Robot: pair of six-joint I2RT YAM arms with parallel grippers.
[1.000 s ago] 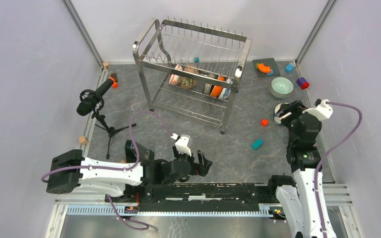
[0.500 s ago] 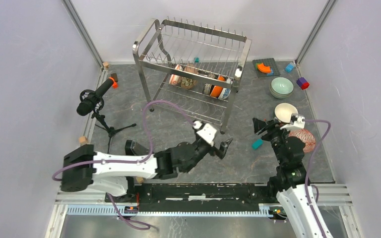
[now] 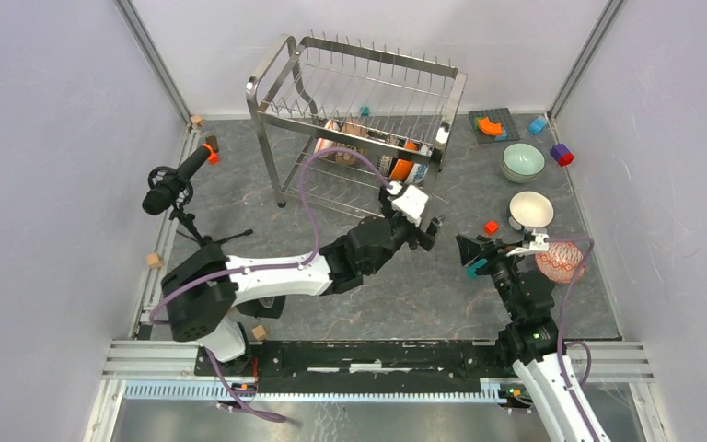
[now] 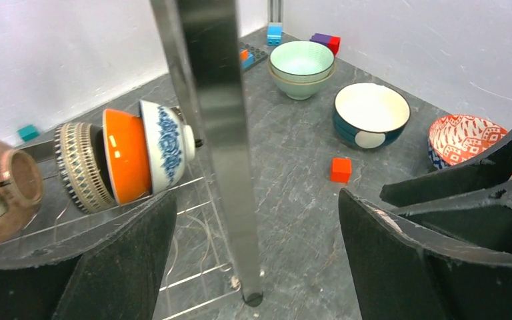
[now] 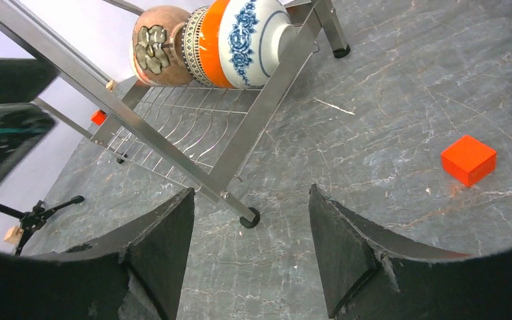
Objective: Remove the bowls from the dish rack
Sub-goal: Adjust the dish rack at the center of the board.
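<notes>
Bowls (image 4: 125, 157), three, are racked on edge at the right end of the dish rack's (image 3: 270, 147) lower tier; three more are set on the table (image 3: 377, 285) right of the rack. Next pickup is judged in hand. Left gripper (image 4: 257, 200), wide open and empty, is held low at the rack's front right leg, which must be cleared to reach the blue-and-white bowl (image 4: 167, 143). Right gripper (image 5: 250, 200), partly open and empty, is aimed at the rack from its right.

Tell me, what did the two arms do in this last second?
The left tool reached forward to the rack's front corner, open and empty. The right tool drew away from the white bowl and swung toward the middle. The bowls in the rack stayed put.
</notes>
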